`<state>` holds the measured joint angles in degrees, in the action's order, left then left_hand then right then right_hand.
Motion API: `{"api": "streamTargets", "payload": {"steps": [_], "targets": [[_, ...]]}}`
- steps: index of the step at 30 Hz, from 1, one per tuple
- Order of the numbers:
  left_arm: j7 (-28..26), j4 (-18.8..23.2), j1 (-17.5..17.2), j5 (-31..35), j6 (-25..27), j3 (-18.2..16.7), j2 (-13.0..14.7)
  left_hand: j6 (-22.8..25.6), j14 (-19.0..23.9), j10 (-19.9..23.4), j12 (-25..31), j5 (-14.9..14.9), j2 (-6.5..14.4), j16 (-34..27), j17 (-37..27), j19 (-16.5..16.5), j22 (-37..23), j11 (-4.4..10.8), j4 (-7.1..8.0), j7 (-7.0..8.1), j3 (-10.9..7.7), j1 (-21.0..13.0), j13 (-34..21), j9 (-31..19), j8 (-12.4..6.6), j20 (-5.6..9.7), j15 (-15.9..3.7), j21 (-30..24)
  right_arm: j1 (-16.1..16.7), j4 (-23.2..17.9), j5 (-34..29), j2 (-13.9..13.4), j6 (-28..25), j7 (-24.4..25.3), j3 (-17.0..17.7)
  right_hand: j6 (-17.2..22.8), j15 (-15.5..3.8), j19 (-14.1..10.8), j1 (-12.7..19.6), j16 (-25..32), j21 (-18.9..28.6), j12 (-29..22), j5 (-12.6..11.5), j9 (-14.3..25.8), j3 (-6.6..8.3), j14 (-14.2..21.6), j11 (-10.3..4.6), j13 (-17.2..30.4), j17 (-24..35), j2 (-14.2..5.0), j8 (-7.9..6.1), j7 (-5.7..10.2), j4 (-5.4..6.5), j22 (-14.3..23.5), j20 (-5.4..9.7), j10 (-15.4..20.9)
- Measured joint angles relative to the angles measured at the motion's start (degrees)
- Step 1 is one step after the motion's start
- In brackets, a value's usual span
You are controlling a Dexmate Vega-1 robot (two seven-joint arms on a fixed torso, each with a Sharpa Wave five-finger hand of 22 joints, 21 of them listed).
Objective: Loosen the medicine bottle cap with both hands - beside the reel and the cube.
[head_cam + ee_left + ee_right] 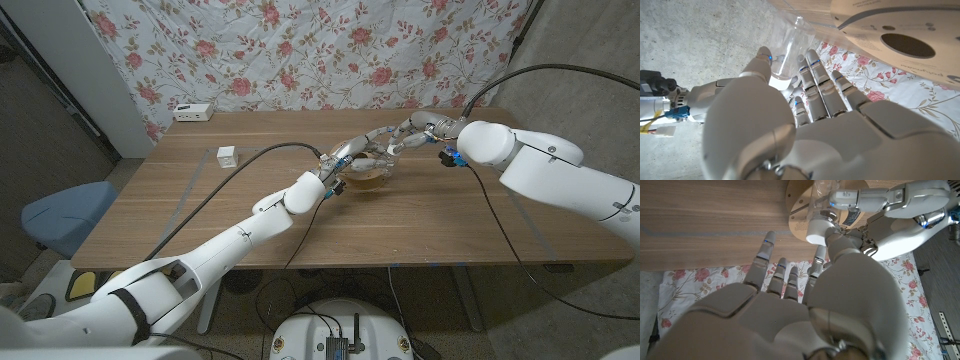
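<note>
Head view: both hands meet at frame centre, slightly above middle, over the reel [368, 180], a brown cardboard disc on the table [200, 200]. Left hand [352, 158] wraps the clear medicine bottle [790, 55] body, thumb one side, fingers [815, 75] the other. Right hand [415, 132] has thumb plus one finger pinched on the white cap [816, 230], upper middle of right wrist view; remaining fingers spread wide. Small white cube [227, 155] sits well apart, left of centre. Risks, my read: cap pinch looks thin, so it could slip rather than turn; smooth plastic may spin inside the left grip; hard twisting could drag the bottle into the reel.
</note>
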<state>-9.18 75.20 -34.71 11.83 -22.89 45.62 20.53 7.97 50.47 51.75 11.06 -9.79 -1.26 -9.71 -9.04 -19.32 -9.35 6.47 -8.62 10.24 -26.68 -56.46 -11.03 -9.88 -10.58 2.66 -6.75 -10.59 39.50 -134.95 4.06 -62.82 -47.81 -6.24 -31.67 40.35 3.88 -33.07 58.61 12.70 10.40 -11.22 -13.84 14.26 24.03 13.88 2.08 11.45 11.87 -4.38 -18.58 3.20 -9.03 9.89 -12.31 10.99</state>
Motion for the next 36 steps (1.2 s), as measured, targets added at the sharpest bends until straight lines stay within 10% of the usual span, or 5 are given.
{"api": "streamTargets", "payload": {"steps": [16,36], "targets": [[-0.6,-1.7,0.8,0.1,-0.9,0.2,-0.5,0.0,0.0,-0.1,0.1,0.0,-0.1,0.0,0.0,0.0,0.0,0.16,-0.01,0.00,0.00,0.0,0.0,0.0,0.00,0.00,0.00,0.0,1.1,0.6,2.7,-0.3,1.6,1.5,1.6,-3.6,2.07,0.9,-12.9,-0.1,0.2,0.0,1.6,-1.2,-5.88,-0.4,2.04,0.0,0.3,3.52,3.75,-3.30,4.23,0.0,-0.24,-0.8],[-0.6,-2.8,1.4,0.2,-2.0,0.3,-0.6,0.0,0.0,-0.2,0.2,0.1,0.1,0.0,0.0,0.0,0.0,0.17,-0.01,0.00,0.02,-0.1,0.0,0.0,0.00,0.00,0.00,0.0,-4.8,-0.7,-0.3,-0.6,-3.6,-2.1,-3.4,-6.8,4.85,1.2,-18.8,-0.6,0.2,0.0,3.1,-0.8,-8.95,-1.1,4.41,0.2,0.1,6.43,5.28,-6.50,5.07,0.0,-0.01,-2.7]]}}
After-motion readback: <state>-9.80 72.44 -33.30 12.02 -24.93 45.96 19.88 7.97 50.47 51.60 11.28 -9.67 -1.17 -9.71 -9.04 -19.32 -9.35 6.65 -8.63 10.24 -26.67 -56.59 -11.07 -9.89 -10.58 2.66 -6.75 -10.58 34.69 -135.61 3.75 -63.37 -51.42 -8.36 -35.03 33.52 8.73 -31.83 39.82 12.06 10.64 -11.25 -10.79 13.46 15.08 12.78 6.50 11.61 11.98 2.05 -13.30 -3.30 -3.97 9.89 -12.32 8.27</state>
